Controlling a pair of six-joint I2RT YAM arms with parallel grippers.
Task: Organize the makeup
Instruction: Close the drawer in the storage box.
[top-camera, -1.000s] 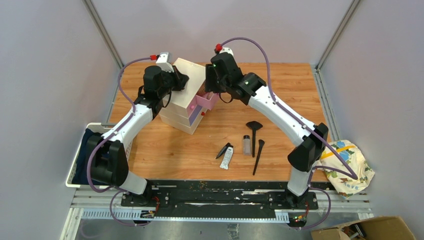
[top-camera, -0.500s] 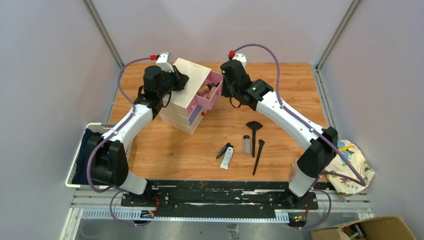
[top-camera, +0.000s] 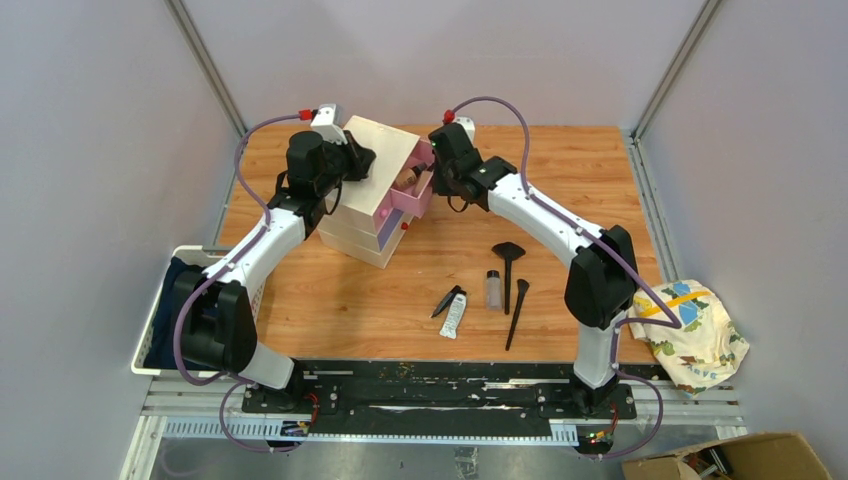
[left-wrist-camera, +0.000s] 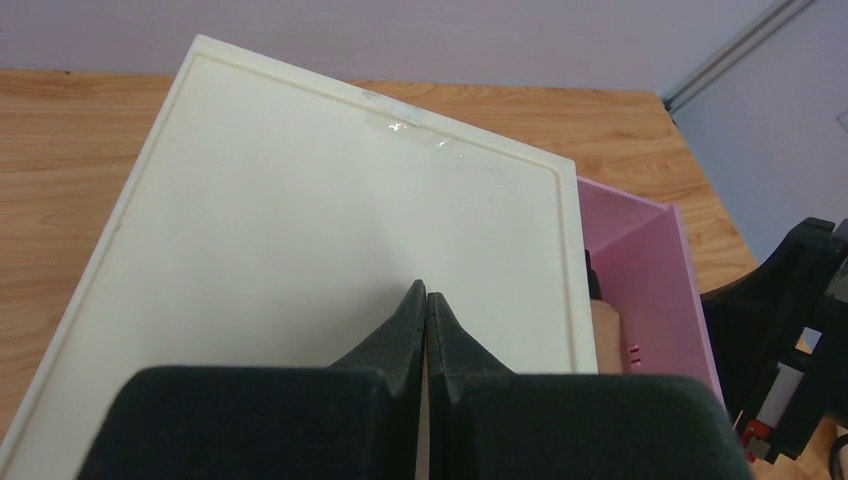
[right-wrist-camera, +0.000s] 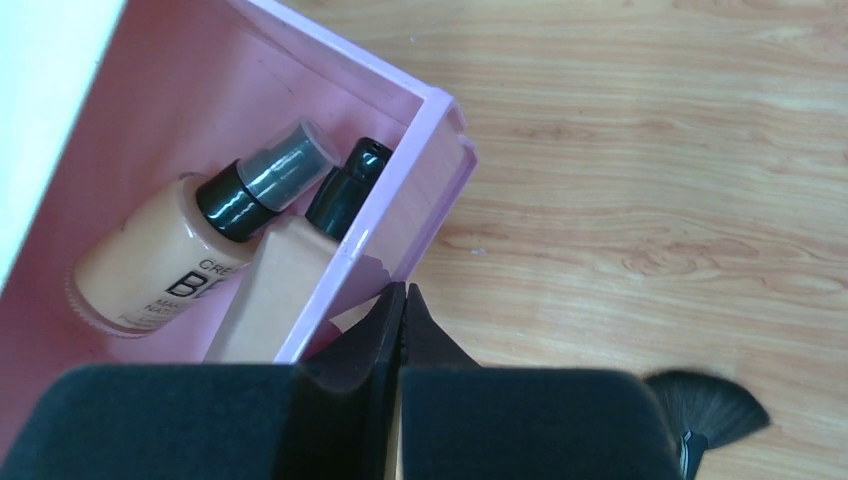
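The right claw (right-wrist-camera: 403, 295) has swung back in to the open pink drawer (right-wrist-camera: 420, 170) and closed, empty, its tips just at the drawer's front wall. Inside lie two beige bottles (right-wrist-camera: 150, 262) with black necks, side by side and slanted toward that wall.

The rest of the makeup is loose on the bench (top-camera: 330, 290) well in front of the box. It comprises a white tube (top-camera: 454, 318) with a small black piece (top-camera: 447, 300) beside it, a clear bottle (top-camera: 493, 289), a fan brush (top-camera: 508, 262) and a slim brush (top-camera: 517, 312).

The right forearm stretches above the bench between drawer and brushes. The left claw (left-wrist-camera: 426, 300) is pinched shut, holding nothing, tips down on the cream box (left-wrist-camera: 300, 230). At the bench's left edge sits a white basket (top-camera: 160, 300); at the right, a patterned cloth (top-camera: 700, 330).
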